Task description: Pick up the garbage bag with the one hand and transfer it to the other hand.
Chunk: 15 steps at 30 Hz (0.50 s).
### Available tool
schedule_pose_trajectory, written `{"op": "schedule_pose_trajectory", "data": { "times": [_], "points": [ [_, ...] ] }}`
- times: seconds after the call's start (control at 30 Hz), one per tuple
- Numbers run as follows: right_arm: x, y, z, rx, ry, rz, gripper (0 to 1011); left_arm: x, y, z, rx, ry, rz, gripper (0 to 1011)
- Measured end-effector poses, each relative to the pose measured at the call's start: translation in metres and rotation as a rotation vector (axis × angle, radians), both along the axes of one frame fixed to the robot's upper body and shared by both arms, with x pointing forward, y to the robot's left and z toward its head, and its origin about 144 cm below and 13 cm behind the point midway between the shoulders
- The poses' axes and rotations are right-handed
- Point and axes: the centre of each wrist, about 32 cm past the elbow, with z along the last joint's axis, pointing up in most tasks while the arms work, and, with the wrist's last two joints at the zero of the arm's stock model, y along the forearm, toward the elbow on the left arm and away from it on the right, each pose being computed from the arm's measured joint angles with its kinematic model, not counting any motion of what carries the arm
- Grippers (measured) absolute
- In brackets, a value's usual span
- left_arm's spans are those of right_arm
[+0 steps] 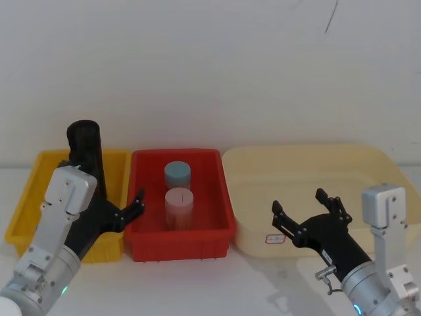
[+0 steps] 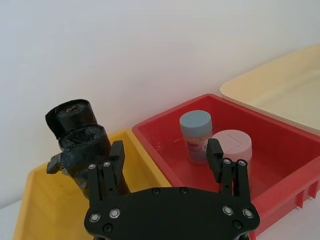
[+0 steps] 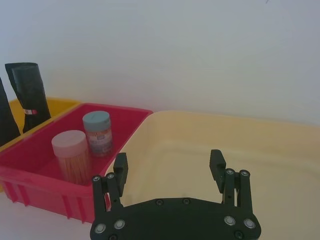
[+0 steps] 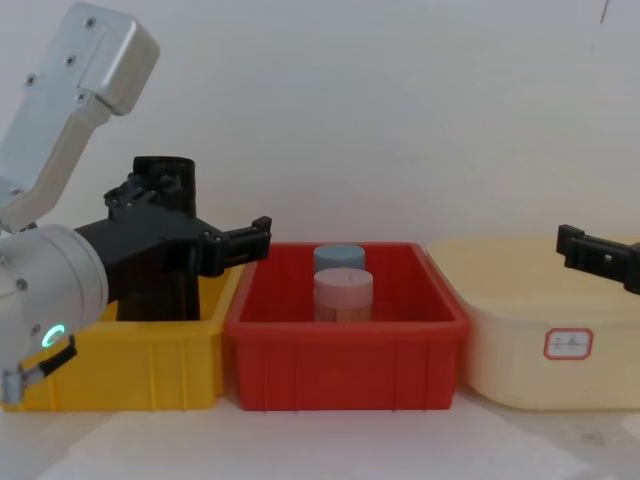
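Garbage bag [image 2: 87, 145], a plain black roll, stands nearly upright in the yellow bin [image 1: 23, 210] at far left, seemingly just left of the left gripper [image 2: 165, 150], fingers spread and empty, while the right gripper [image 1: 299, 203], also spread, hovers well apart over the cream tub [image 1: 296, 150].

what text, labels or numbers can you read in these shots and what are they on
Nothing here reads clearly.
On the cream bin, a red-framed sticker: marks inside too small to read.
On the blue-lidded jar, a printed label: too blurred to read.
On a black roll, a red band: too small to show any writing.
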Motion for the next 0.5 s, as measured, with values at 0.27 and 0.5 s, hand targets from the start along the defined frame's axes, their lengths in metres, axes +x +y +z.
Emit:
{"op": "schedule_pose_trajectory", "data": {
  "times": [0.27,0.5],
  "points": [
    [0.0,0.0,0.0,0.0,0.0,0.0,1000,-0.005,-0.0006,-0.0028,0.004,-0.001,0.007,1002],
    [0.0,0.0,0.0,0.0,0.0,0.0,1001,-0.0103,-0.0009,-0.006,0.005,0.005,0.021,1002]
  ]
}}
